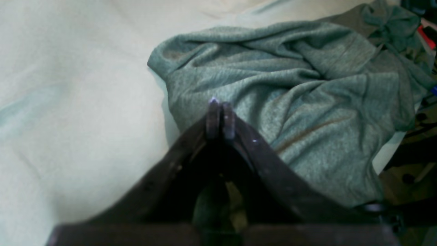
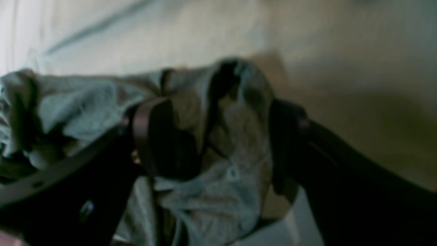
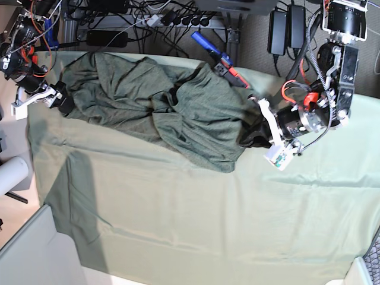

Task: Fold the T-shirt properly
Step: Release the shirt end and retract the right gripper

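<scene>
Crumpled dark grey-green knit T-shirt [image 3: 160, 104] heaped across far side of pale mint-sheeted tabletop [image 3: 196, 219]. Left gripper [image 1: 220, 118] fingers pressed together, pinching shirt's edge. Right gripper [image 2: 218, 143] fingers spread wide, straddling bunched fabric at shirt's edge.

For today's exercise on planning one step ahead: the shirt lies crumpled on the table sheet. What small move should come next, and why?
Probably close the right gripper on the T-shirt edge: its jaws stand open with bunched cloth between them, while the left gripper is shut on the shirt's edge.
</scene>
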You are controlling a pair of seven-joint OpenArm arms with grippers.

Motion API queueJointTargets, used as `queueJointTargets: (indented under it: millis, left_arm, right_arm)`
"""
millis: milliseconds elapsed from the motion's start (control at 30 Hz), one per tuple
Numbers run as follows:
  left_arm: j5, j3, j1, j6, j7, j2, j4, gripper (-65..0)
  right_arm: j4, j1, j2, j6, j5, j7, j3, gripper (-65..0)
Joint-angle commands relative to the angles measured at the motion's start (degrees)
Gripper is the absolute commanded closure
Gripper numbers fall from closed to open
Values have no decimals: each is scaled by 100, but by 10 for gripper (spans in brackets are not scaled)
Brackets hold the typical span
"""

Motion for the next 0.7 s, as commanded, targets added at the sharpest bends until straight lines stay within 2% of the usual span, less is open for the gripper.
queueJointTargets:
  millis: [0,367,667]
  left_arm:
    - [-111,-4,-74,-113,-120,-2,92,-23]
    - [-68,-4,-74,-113,-129,-2,92,-23]
    - [-70,-4,-74,-113,-146,-2,92,-23]
  right_arm:
    - [55,-11,144,63,109,59,-33,-435]
    - [57,-452,109,59,116,63,-199,-434]
    - [57,-481,-138,61,149,59,-201,-434]
